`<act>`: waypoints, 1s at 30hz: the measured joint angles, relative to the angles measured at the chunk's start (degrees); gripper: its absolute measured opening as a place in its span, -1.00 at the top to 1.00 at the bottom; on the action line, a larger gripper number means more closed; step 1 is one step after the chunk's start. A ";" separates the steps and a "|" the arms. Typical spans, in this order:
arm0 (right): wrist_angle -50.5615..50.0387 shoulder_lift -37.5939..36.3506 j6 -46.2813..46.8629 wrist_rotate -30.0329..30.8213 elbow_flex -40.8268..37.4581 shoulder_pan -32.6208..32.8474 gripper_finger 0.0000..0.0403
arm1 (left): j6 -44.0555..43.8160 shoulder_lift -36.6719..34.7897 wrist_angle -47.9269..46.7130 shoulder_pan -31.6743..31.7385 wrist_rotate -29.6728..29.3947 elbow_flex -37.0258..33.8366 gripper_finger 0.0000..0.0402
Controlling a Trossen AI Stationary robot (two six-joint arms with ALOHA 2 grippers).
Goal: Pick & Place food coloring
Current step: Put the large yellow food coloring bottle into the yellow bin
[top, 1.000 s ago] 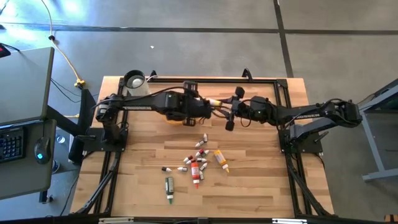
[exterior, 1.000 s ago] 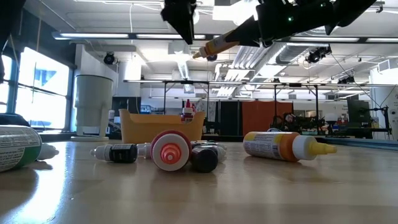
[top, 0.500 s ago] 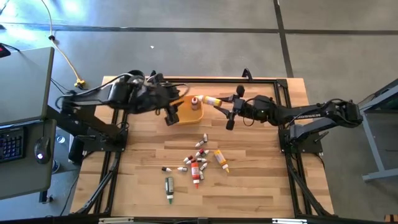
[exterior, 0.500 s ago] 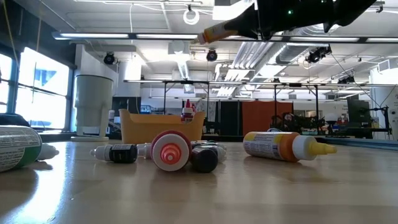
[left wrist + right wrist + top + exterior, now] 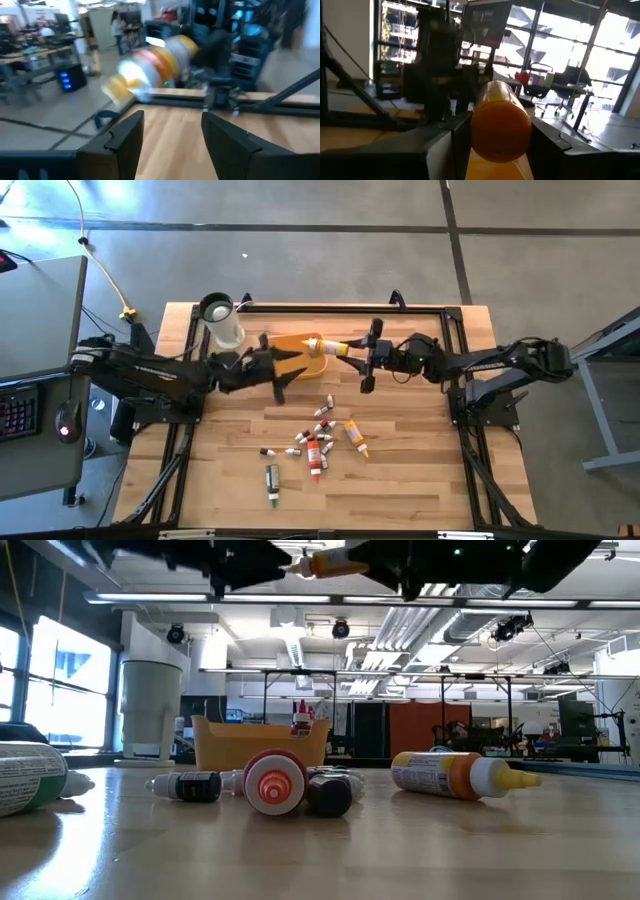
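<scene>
At the far left of the wooden tabletop stands the white jug, close to the back corner. Just in front of it the left arm reaches in high above the boards, and the left gripper hovers beside the yellow-orange square tray with its jaws spread and nothing between them (its wrist camera looks straight out through the gap between the two dark fingers).

Over the tray's right side hangs an orange food coloring bottle, lying level in the air with its pale cap pointing left — it is pinched at its rear end by the jaws of the right gripper, whose arm stretches in from the right edge of the tabletop. In the right wrist view the bottle's round orange base sits snug between the two fingers. From table height one small red-and-white bottle shows above the tray's rim, inside it.

Nearer the front, in the middle of the tabletop, lies the rest of the food coloring — a loose cluster of small bottles and tubes, with a green-labelled tube a little apart to its left and a yellow-orange bottle at its right edge.
</scene>
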 joint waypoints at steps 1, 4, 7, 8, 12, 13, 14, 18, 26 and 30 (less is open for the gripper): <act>1.05 0.81 0.08 -0.15 0.01 -0.01 0.30 | -1.55 0.86 3.97 0.02 0.77 -2.10 0.02; 6.88 3.87 0.09 -0.59 0.05 -0.01 0.27 | -7.57 2.23 12.88 0.02 2.48 -7.97 0.02; 12.38 7.06 0.07 -0.80 0.59 0.01 0.26 | -10.62 4.14 20.03 0.02 2.74 -12.16 0.02; 14.45 7.90 0.08 -1.23 0.52 0.01 0.27 | -10.60 4.89 23.05 0.02 2.45 -13.26 0.02; 23.14 11.03 1.89 -3.24 0.53 0.00 0.29 | -7.66 6.86 34.19 0.04 2.77 -14.35 0.02; 24.70 11.75 2.30 -3.91 0.53 0.01 0.29 | -6.72 7.11 35.84 0.04 3.30 -14.28 0.02; 26.25 12.49 2.49 -4.88 0.59 0.01 0.29 | -6.21 7.14 36.86 0.04 3.75 -14.30 0.02; 31.70 14.71 4.53 -7.98 0.97 0.01 0.25 | -6.20 7.18 37.87 0.04 6.33 -14.28 0.02; 32.80 16.66 5.23 -9.21 1.89 0.01 0.30 | -13.53 7.22 32.53 0.02 8.06 -14.19 0.02; 32.72 16.71 5.30 -9.22 1.89 0.01 0.26 | -11.96 7.24 31.62 0.02 6.09 -14.13 0.02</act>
